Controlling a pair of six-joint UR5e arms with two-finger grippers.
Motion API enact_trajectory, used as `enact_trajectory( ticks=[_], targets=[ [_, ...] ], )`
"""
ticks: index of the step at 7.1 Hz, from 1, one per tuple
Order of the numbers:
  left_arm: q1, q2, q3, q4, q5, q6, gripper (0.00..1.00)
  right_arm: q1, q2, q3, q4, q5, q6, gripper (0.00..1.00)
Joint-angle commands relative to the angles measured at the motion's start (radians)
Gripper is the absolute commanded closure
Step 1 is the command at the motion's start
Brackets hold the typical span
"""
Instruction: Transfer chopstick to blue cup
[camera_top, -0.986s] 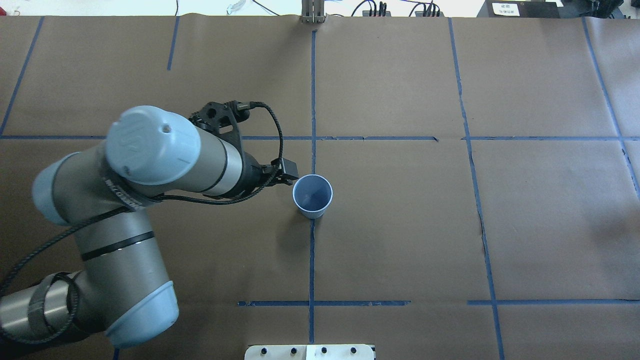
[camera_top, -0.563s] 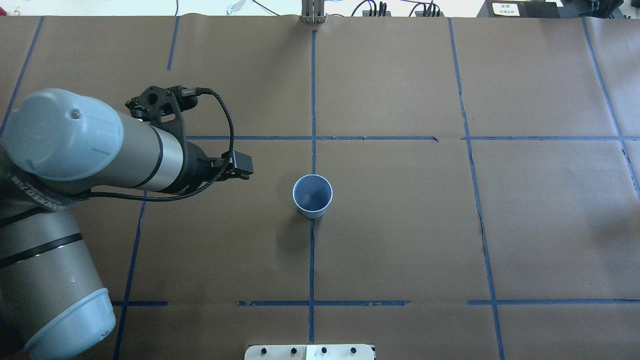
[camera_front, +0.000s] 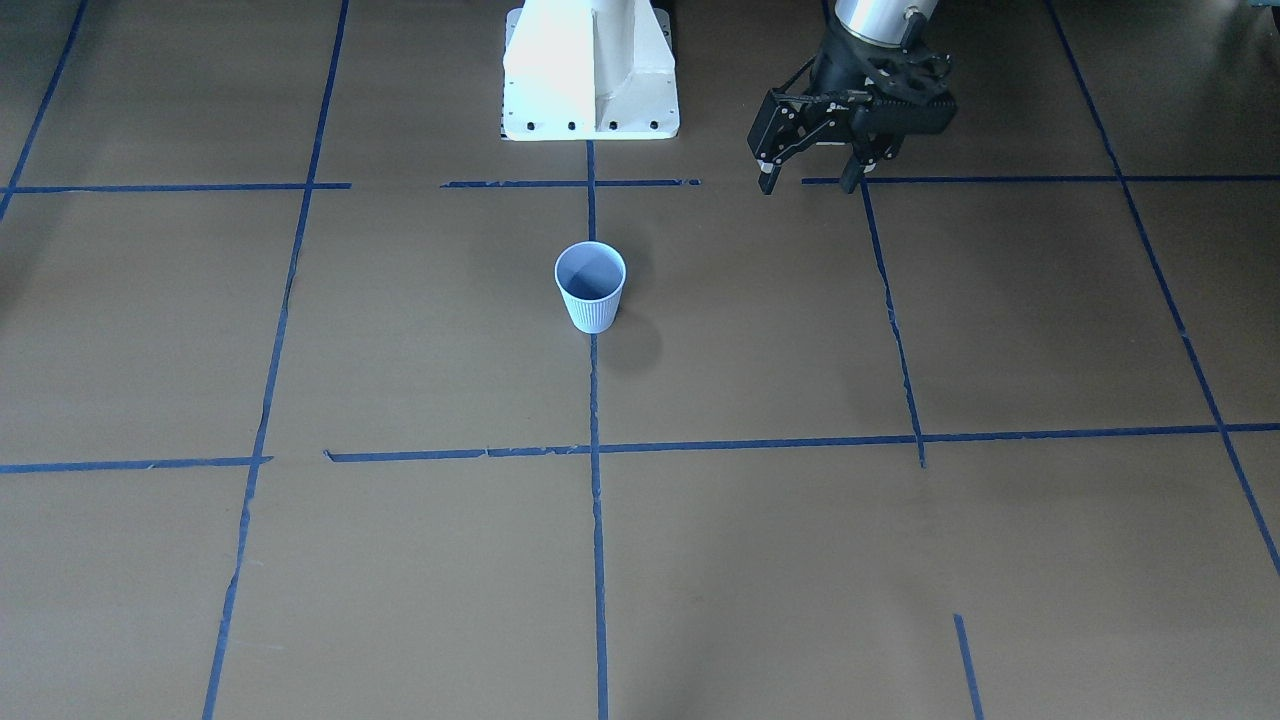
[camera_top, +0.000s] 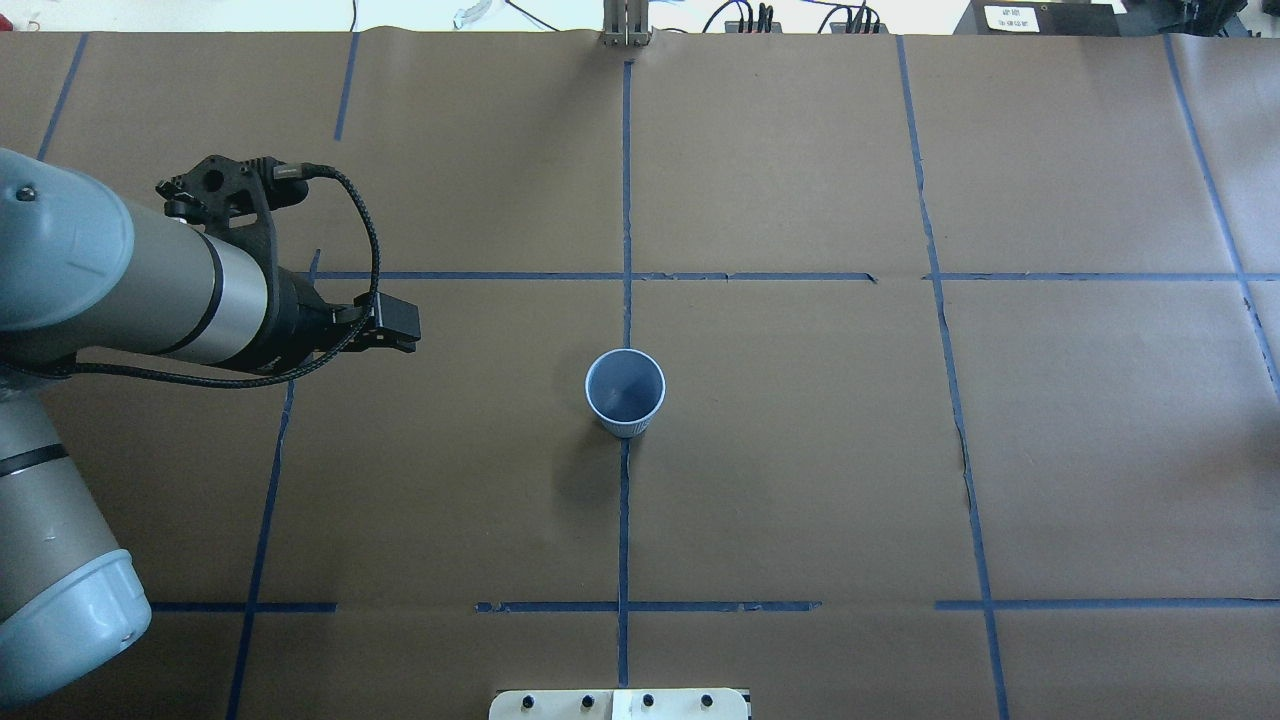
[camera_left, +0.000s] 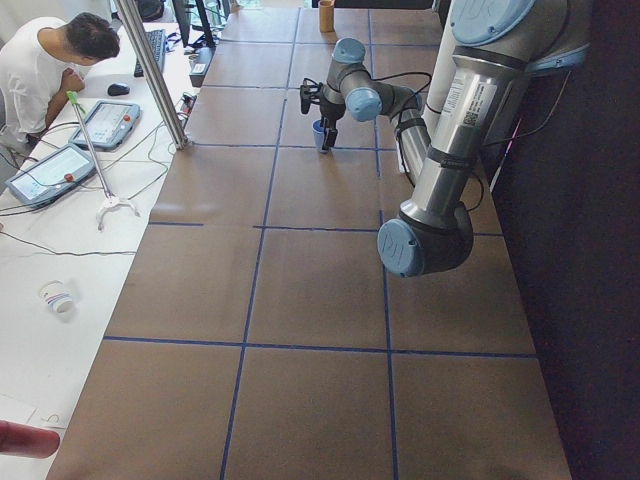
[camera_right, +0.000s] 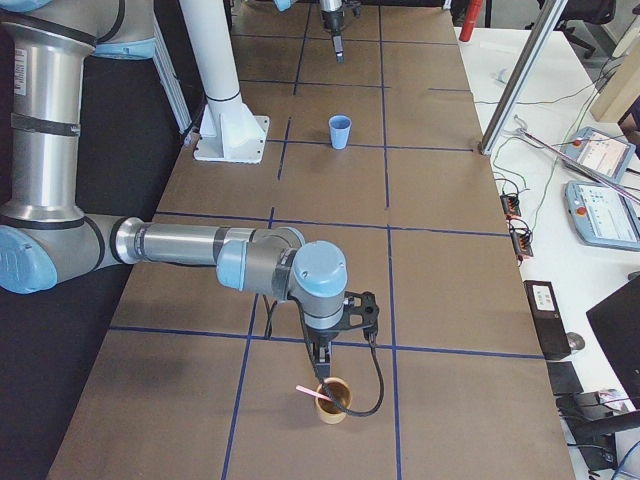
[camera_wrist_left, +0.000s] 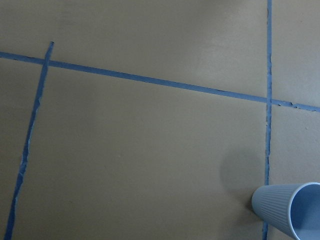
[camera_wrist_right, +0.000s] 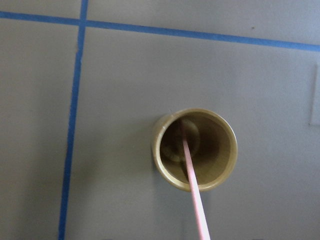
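Note:
The light blue ribbed cup stands upright and empty at the table's middle, on a tape line; it also shows in the front view and at the left wrist view's lower right corner. My left gripper is open and empty, well off to the cup's side. A pale pink chopstick leans in a tan cup at the table's far right end. My right gripper hangs just above that tan cup. I cannot tell whether it is open or shut.
Brown paper with blue tape lines covers the table. The white robot base stands at the robot's edge. An operator with tablets sits beyond the far edge, and metal poles stand there.
My left arm has drawn back from right beside the blue cup, away to the left of the overhead view. The cup has not moved.

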Motion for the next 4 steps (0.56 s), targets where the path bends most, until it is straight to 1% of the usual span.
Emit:
enact_trajectory(
  ticks=[1, 3, 4],
  targets=[
    [-0.004, 0.001, -0.001, 0.0, -0.001, 0.0, 0.0, 0.007, -0.021, -0.126, 0.159, 0.002, 0.006, 0.2],
    [-0.004, 0.001, -0.018, 0.0, -0.001, -0.009, 0.0, 0.007, -0.022, -0.126, 0.158, 0.008, 0.033, 0.46],
    [-0.004, 0.001, -0.022, 0.0, -0.001, -0.009, 0.0, 0.007, -0.022, -0.117, 0.16, 0.011, 0.033, 0.65]
  ],
)
